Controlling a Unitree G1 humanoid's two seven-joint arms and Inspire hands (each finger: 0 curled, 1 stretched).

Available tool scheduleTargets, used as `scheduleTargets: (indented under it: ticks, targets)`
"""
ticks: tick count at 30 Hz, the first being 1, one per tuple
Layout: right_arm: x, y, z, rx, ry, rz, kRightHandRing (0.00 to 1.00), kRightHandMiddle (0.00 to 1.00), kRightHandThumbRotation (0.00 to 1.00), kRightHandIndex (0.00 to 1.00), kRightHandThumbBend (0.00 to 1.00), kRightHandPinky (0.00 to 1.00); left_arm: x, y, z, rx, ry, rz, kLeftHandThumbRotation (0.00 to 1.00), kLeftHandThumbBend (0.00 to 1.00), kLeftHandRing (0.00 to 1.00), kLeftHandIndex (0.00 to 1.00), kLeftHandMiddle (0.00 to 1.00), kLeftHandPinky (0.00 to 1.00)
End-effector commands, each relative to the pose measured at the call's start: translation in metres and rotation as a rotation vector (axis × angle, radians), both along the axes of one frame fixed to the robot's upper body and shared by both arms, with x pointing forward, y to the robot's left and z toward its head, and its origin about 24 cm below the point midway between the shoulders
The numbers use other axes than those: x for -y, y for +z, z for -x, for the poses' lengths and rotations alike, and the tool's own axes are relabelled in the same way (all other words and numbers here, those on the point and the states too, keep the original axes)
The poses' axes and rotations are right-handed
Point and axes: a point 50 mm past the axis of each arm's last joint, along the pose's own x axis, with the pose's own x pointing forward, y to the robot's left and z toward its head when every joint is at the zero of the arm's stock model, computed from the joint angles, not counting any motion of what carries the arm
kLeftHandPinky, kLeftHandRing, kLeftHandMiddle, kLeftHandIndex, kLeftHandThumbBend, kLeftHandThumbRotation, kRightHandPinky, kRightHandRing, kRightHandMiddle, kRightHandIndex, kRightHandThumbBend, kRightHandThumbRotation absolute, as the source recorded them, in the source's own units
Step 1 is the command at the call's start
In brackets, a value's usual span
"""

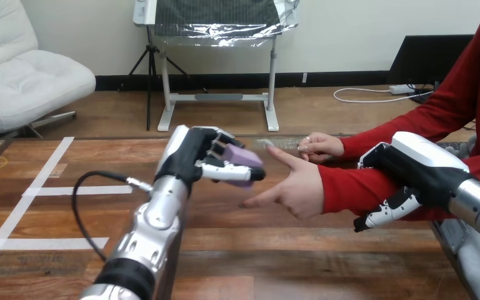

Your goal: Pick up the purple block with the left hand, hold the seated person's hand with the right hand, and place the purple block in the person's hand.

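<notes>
One smooth, boxy purple block (244, 157) in left robot hand's (188, 155) curled fingers.

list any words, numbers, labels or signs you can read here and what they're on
No text can be read in this view.
purple block: plain faces, no print seen.
left hand and right hand: white shells, no readable marking.
white tape strips on the table: no writing on them.
</notes>
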Motion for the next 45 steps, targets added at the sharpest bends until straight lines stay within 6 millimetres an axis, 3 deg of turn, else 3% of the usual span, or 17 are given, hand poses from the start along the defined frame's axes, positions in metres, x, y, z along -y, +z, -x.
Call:
scheduleTargets:
  ticks: [1,16,45]
  targets:
    - [-0.012,0.026,-0.007,0.102,0.048,-0.058,0.25,0.31,0.1,0.33,0.87,0.21,0.026,0.051,-0.023,0.169,-0.066,0.057,0.0,0.78,0.37,0.45,0.42,0.31]
    - [-0.019,0.029,-0.007,0.109,0.059,-0.07,0.25,0.3,0.09,0.33,0.87,0.21,0.049,0.057,-0.024,0.17,-0.105,0.054,0.0,0.8,0.34,0.45,0.39,0.26]
    - [-0.027,0.032,-0.01,0.111,0.067,-0.076,0.28,0.34,0.13,0.35,0.88,0.25,0.088,0.059,-0.015,0.158,-0.228,0.107,0.0,0.81,0.36,0.44,0.41,0.29]
